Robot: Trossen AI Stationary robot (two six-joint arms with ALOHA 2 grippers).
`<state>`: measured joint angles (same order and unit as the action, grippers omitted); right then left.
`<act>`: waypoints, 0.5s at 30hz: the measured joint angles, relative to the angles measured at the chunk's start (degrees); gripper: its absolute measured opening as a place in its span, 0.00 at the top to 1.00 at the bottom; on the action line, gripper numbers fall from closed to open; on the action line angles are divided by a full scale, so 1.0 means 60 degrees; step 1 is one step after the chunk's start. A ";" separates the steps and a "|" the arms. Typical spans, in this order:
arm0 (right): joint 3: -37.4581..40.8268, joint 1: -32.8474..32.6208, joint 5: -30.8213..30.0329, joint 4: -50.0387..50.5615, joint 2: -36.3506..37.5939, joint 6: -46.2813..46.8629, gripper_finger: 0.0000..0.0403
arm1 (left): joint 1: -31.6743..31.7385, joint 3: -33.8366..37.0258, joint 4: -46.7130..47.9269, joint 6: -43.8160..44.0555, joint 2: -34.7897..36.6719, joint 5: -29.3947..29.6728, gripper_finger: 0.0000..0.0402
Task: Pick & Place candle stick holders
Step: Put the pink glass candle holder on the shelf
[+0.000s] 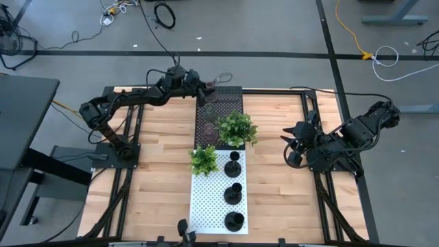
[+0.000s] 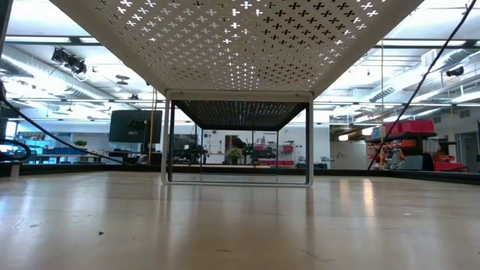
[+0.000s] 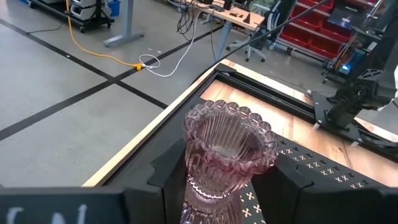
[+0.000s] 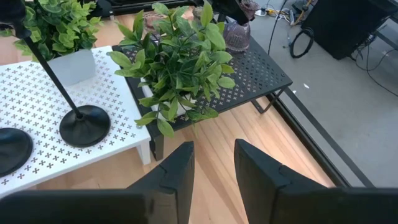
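Pink glass candle stick holder (image 3: 229,149) is sitting upright between the left gripper's (image 3: 231,180) fingers (image 3: 166,177), jaws closing on its stem above the black perforated stand (image 1: 221,116). Right gripper (image 4: 212,171) is hanging empty, jaws parted, beside the plant (image 4: 180,65); black holder (image 4: 84,124) farther off.

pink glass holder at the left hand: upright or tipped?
Upright. In the left wrist view the pink glass holder stands between the left hand's fingers, its beaded rim facing up, over the black perforated shelf.

Three black holders (image 1: 234,193) stand on the white rack; pink glass ones (image 3: 227,155) upright on the black.
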<state>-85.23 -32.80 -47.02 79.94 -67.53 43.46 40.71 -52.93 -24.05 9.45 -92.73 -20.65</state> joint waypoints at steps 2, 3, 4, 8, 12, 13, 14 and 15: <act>0.0000 0.0000 -0.0001 -0.0003 0.0000 0.0000 0.72 | 0.0000 0.0000 0.0001 0.0037 0.0025 -0.0002 0.59; 0.0000 0.0000 -0.0001 0.0000 0.0000 0.0004 0.72 | -0.0004 0.0007 0.0052 0.0076 0.0077 -0.0002 0.59; 0.0000 0.0000 -0.0001 0.0000 0.0000 0.0019 0.72 | -0.0004 0.0021 0.0092 0.0060 0.0127 -0.0021 0.59; 0.0000 0.0000 0.0002 -0.0007 0.0000 0.0078 0.72 | -0.0011 0.0037 0.0133 -0.0077 0.0424 -0.0029 0.59; 0.0000 0.0000 0.0002 -0.0051 0.0000 0.0036 0.72 | -0.0011 0.0022 0.0092 0.0111 0.0525 -0.0061 0.59; 0.0000 0.0000 0.0002 -0.0051 0.0000 0.0036 0.72 | -0.0011 0.0025 0.0113 0.0142 0.0525 -0.0071 0.59; 0.0000 0.0000 -0.0001 -0.0059 0.0000 0.0036 0.72 | -0.0023 0.0025 0.0111 0.0139 0.0525 -0.0084 0.59; 0.0000 0.0000 -0.0001 -0.0075 0.0000 0.0038 0.72 | -0.0028 0.0025 0.0153 0.0103 0.0525 -0.0069 0.59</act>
<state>-85.23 -32.80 -47.03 79.49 -67.53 43.69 40.54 -52.77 -23.14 10.07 -89.58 -21.06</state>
